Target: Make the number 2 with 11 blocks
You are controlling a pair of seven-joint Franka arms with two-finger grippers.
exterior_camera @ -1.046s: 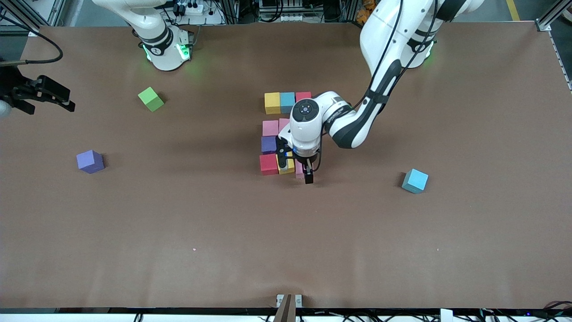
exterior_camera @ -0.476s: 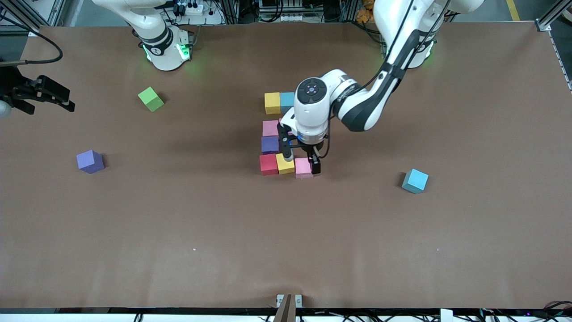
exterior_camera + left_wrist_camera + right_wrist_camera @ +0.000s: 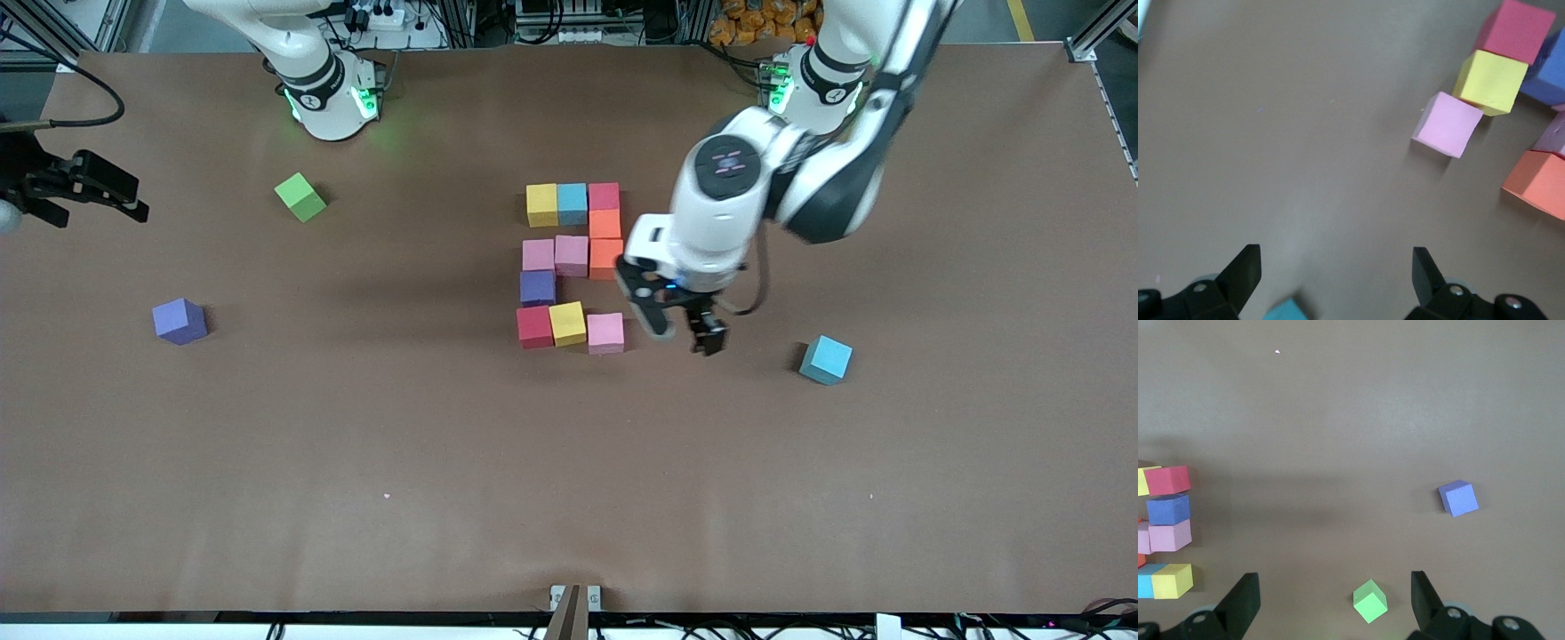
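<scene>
The number 2 stands mid-table, made of several blocks. Its top row is yellow [image 3: 541, 204], light blue [image 3: 572, 203] and red [image 3: 604, 196], with an orange block [image 3: 605, 223] below the red. The middle row has two pink blocks [image 3: 538, 254] and an orange one [image 3: 606, 258]. A purple block [image 3: 537, 287] is under them. The bottom row is red [image 3: 534, 326], yellow [image 3: 567, 323] and pink [image 3: 605, 332] [image 3: 1447, 124]. My left gripper [image 3: 683, 333] [image 3: 1336, 273] hangs open and empty over bare table beside that pink block. My right gripper [image 3: 133, 206] [image 3: 1333, 597] waits open over the table's edge at the right arm's end.
Three loose cubes lie apart from the figure. A light-blue cube [image 3: 825, 359] [image 3: 1285, 312] is toward the left arm's end. A purple cube [image 3: 180, 321] [image 3: 1458, 498] and a lime-green cube [image 3: 300, 196] [image 3: 1370, 601] are toward the right arm's end.
My left gripper has lifted off the pink block at the end of the bottom row and swung toward the left arm's end. The pink block stays in place. The right arm is still.
</scene>
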